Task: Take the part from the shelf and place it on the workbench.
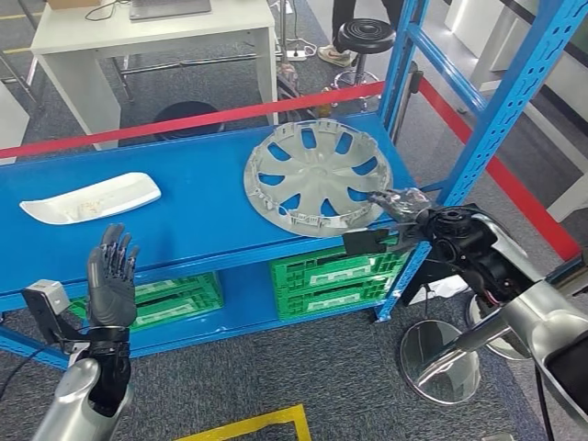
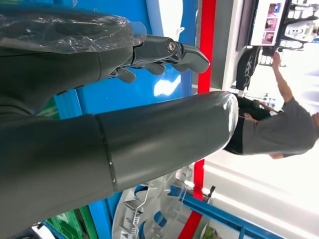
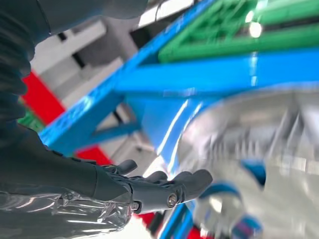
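Grey carpet runs under a blue shelf (image 1: 208,207) that fills the middle of the head view, with a red tape line (image 1: 208,118) stretched behind it and a white desk (image 1: 149,37) at the upper left. On the shelf's top board, right of centre, lies the part, a silver hubcap (image 1: 315,175), flat, its edge close to the board's front lip. A white curved panel (image 1: 94,197) lies well apart from it at the left of the board. Green crates (image 1: 333,276) sit on the lower board. A black stool (image 1: 364,37) stands at the top of the frame with a person's feet just beyond it, and chrome stool bases (image 1: 438,363) rest on the carpet at the lower right.

At the right of the frame the right hand (image 1: 399,213) reaches in level with the hubcap's near right edge, fingers stretched out flat; whether they touch the rim I cannot tell. The right wrist view shows those fingers (image 3: 169,186) spread and holding nothing, the blurred hubcap just beyond them.

At the lower left the left hand (image 1: 111,276) is raised in front of the shelf, fingers upright and apart, holding nothing
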You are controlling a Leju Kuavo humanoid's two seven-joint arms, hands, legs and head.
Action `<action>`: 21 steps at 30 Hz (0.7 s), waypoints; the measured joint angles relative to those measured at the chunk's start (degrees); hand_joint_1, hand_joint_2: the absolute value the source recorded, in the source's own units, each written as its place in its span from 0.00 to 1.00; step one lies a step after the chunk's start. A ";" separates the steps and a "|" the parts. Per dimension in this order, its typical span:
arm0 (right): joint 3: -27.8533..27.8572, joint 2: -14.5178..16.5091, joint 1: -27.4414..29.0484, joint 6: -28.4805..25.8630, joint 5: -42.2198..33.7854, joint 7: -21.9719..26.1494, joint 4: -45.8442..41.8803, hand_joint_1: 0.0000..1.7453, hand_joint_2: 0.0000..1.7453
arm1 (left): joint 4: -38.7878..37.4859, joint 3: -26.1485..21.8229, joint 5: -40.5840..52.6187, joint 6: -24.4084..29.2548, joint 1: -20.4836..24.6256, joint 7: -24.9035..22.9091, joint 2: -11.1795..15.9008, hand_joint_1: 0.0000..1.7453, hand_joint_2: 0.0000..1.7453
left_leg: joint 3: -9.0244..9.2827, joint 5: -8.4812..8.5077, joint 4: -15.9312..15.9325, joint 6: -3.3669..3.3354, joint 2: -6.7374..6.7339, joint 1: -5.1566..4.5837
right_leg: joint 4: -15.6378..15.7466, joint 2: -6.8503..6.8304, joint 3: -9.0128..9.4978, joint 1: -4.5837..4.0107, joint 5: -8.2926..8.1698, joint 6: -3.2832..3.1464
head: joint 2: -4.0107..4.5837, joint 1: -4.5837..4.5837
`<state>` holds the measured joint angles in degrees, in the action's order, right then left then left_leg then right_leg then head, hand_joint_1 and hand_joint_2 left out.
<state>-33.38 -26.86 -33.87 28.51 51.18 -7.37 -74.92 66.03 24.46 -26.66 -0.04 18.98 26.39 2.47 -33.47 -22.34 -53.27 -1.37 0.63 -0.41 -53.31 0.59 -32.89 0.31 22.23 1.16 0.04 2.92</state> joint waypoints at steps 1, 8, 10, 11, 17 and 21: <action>0.00 0.00 -0.46 -0.01 1.07 0.16 -0.38 0.00 1.00 | 0.00 0.00 -0.01 0.13 0.00 -0.01 0.00 0.00 0.00 | 0.00 0.00 0.00 0.00 0.00 0.00 | 0.00 0.00 0.00 0.00 0.00 0.00 | 0.00 -0.01; -0.03 0.00 -3.66 1.28 11.06 2.33 -4.70 0.00 1.00 | 0.00 -0.06 -0.01 0.85 -0.08 -0.01 0.00 0.00 0.00 | 0.02 0.01 0.00 -0.01 0.00 0.00 | 0.00 0.00 0.03 0.00 0.00 0.00 | 0.00 -0.02; -0.18 0.01 -3.82 4.21 11.91 2.25 -7.00 0.00 1.00 | 0.00 -0.17 -0.01 1.04 -0.19 -0.01 0.00 0.00 0.00 | 0.02 0.02 0.01 -0.01 0.02 0.00 | 0.00 -0.02 0.04 0.00 0.00 0.00 | 0.00 -0.03; -0.29 0.02 -3.81 5.37 11.94 2.05 -8.10 0.00 1.00 | 0.00 -0.22 -0.01 1.13 -0.24 0.00 0.00 0.00 0.00 | 0.02 0.01 0.02 -0.01 0.02 0.00 | -0.01 -0.02 0.04 0.00 0.00 0.00 | 0.00 -0.03; -0.49 0.02 -3.80 6.89 11.85 1.58 -12.47 0.00 1.00 | 0.00 -0.35 -0.01 1.22 -0.28 0.01 0.01 0.00 0.00 | 0.02 0.01 0.03 -0.01 0.02 0.00 | 0.00 -0.02 0.04 0.00 0.00 0.00 | 0.00 -0.03; -0.77 0.02 -3.97 6.83 10.49 1.89 -14.96 0.00 1.00 | 0.00 -0.42 0.00 1.36 -0.30 0.05 0.05 0.00 0.00 | 0.02 0.02 0.04 -0.01 0.02 0.00 | 0.00 -0.02 0.05 0.00 0.00 0.00 | 0.00 -0.04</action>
<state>-34.14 -26.84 -37.84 35.33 61.67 -5.48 -89.87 66.03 24.04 -26.66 1.32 18.68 26.44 2.52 -33.44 -22.33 -53.23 -1.38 0.65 -0.41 -53.31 0.57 -32.84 0.31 22.23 1.15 0.04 2.89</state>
